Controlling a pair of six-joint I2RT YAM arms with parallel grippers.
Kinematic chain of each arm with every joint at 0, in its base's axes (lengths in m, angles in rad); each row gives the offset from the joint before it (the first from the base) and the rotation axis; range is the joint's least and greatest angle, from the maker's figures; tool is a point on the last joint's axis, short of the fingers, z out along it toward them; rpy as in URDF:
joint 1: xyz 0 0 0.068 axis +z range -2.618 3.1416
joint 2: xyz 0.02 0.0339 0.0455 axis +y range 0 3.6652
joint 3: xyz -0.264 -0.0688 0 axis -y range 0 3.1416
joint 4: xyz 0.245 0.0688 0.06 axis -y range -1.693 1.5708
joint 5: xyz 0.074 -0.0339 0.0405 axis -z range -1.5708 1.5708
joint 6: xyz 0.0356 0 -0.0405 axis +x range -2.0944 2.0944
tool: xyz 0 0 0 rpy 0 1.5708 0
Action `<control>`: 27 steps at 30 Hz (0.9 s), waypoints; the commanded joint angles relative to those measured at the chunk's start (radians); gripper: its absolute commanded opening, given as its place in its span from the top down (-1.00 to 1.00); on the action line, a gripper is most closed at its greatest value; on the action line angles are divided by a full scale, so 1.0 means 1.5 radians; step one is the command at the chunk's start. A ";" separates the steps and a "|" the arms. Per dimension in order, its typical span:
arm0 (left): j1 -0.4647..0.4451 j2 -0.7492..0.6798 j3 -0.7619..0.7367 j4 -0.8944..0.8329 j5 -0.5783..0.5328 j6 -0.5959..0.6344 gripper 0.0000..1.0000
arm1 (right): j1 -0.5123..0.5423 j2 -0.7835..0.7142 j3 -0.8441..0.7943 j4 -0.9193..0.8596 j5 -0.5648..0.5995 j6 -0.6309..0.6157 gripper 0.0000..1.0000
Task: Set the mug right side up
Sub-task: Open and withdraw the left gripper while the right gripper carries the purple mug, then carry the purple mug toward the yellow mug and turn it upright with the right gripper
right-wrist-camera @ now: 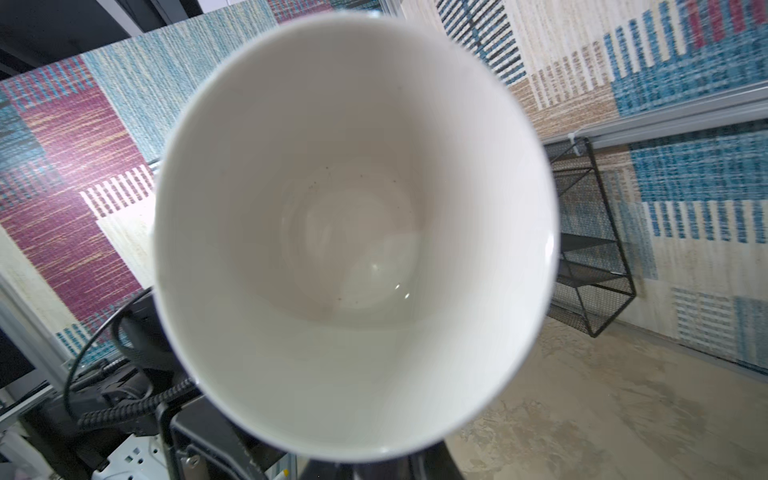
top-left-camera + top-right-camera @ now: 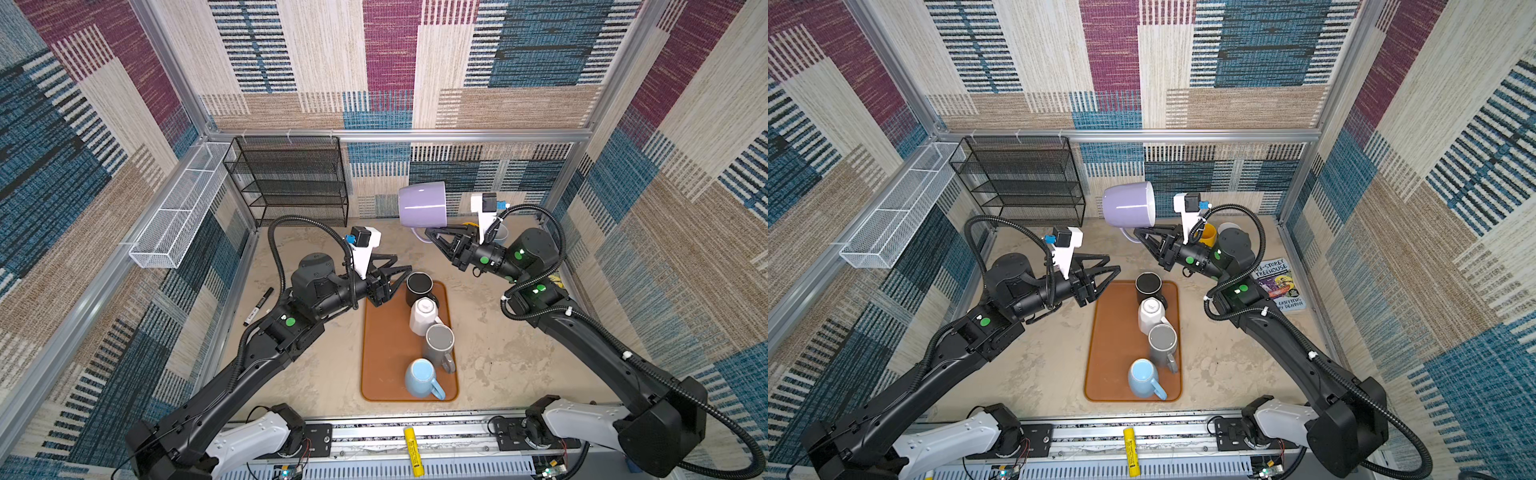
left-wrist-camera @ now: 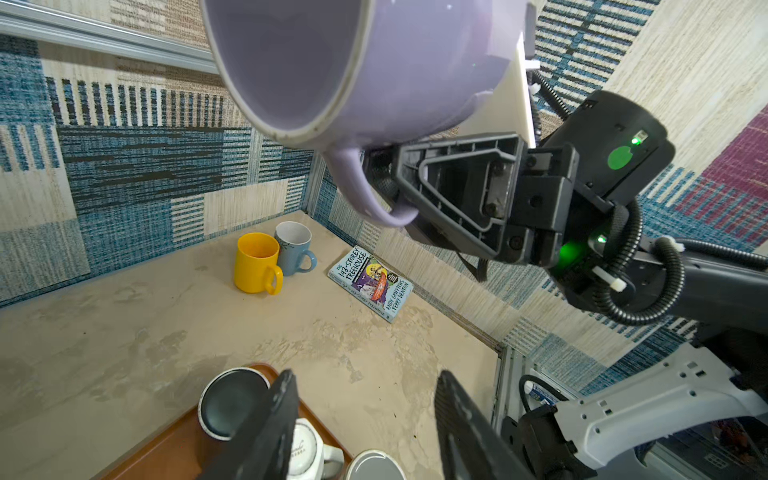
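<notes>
The mug (image 2: 422, 203) is lavender outside with a plain white inside, and is empty. It hangs in the air, lying roughly on its side, neither upside down nor upright. In both top views its rounded base end faces left and its mouth faces right. Its handle (image 2: 417, 236) points downward and sits pinched in the closed right gripper (image 2: 430, 235). The right wrist view looks straight into the open mouth (image 1: 353, 232), and the left wrist view shows its scuffed base ring (image 3: 332, 120)
</notes>
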 commanded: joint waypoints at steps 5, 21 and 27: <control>0.001 -0.019 -0.008 -0.036 -0.042 0.034 -0.07 | 0.000 0.021 0.054 -0.117 0.139 -0.112 1.00; 0.010 -0.044 -0.030 -0.066 -0.076 0.043 -0.08 | -0.016 0.115 0.115 -0.288 0.310 -0.195 1.00; 0.011 -0.044 -0.031 -0.061 -0.076 0.043 -0.08 | -0.020 0.171 0.149 -0.361 0.382 -0.212 1.00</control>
